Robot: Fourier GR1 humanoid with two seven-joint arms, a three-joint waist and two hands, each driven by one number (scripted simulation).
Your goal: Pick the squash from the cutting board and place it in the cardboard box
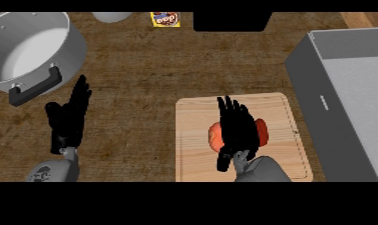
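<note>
Lying on the cutting board (280, 114), the orange squash (215, 136) is sitting under the right hand (238, 129), whose straight, spread fingers are covering it without curling round. Left hand (70, 114) is resting open beside the grey pot (37, 49).
</note>
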